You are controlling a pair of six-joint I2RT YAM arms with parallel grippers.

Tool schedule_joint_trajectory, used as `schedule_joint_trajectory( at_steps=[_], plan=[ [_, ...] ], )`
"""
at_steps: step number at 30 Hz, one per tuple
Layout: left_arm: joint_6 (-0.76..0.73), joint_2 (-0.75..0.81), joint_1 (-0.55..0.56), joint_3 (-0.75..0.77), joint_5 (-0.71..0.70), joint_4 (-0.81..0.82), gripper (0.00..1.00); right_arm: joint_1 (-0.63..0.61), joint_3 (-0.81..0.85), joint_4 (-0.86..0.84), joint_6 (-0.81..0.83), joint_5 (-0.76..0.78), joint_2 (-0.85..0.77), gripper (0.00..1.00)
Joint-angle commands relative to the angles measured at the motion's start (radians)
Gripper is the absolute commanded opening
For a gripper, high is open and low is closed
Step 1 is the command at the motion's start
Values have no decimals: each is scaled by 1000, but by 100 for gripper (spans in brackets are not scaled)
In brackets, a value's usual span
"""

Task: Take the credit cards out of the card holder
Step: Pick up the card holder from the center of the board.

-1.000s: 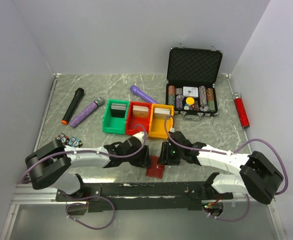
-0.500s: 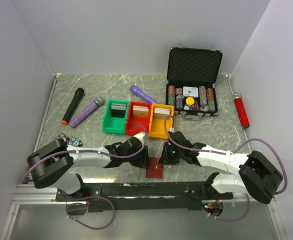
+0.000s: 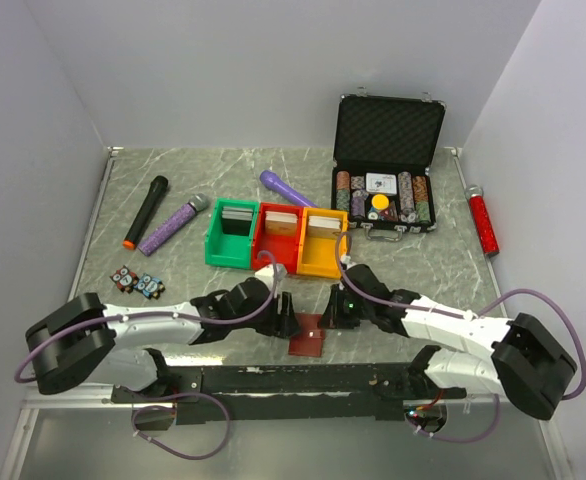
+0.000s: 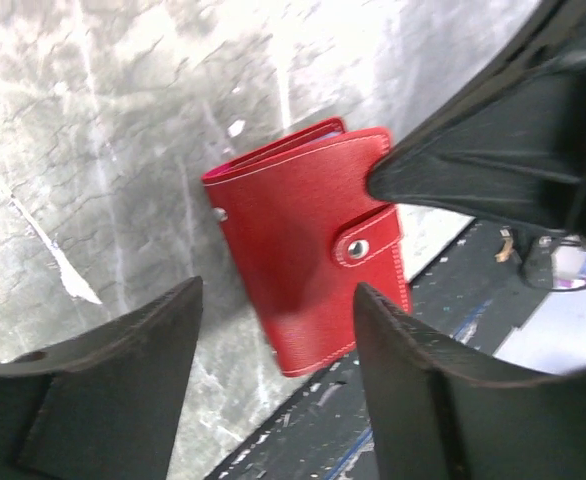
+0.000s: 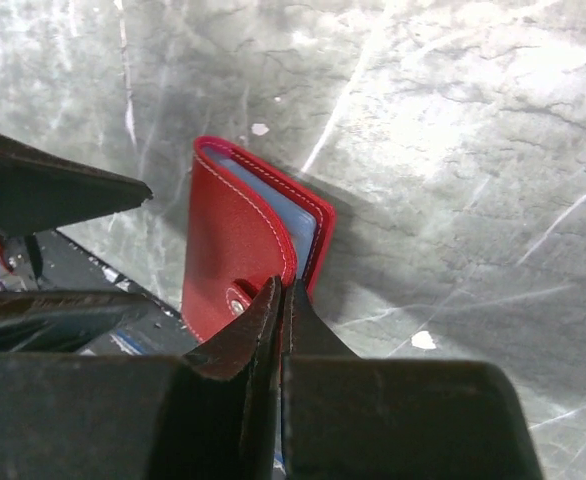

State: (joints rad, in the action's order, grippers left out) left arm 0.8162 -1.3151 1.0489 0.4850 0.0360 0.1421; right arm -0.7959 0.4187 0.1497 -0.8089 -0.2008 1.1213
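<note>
Nearside of the red bin [image 3: 273, 258], the card holder [image 3: 310, 338] is lying flat on the tabletop [image 3: 423, 262], closed, snap tab [image 4: 365, 243] looking fastened. Your right hand [image 5: 281, 295] is sitting w/ fingers pressed together, tips on the cover by the tab. Your left hand [image 4: 276, 300] is hovering w/ fingers apart, straddling it. Tab probably needs popping first: pin w/ left, lift w/ right. Red bin plus green bin [image 3: 225, 256] and yellow bin [image 3: 316, 263] flanking it are each holding a card-like stack. Holder's cards aren't showing, only blue sleeve.
</note>
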Motion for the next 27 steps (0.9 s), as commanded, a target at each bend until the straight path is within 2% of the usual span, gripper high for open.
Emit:
schedule_joint_trajectory(
  at_steps=[1,11,18,27],
  plan=[
    [4,59,7,-17,-8,70,71,-6,-8,-47,17,-25,-40,0],
    [9,272,-6,-91,-16,137,86,-2,23,-119,42,-127,-135,0],
    [24,462,-65,-199,-8,201,89,21,71,-116,65,-187,-156,0],
    [77,655,-162,-365,74,431,90,34,227,-21,134,-273,-210,0]
  ],
)
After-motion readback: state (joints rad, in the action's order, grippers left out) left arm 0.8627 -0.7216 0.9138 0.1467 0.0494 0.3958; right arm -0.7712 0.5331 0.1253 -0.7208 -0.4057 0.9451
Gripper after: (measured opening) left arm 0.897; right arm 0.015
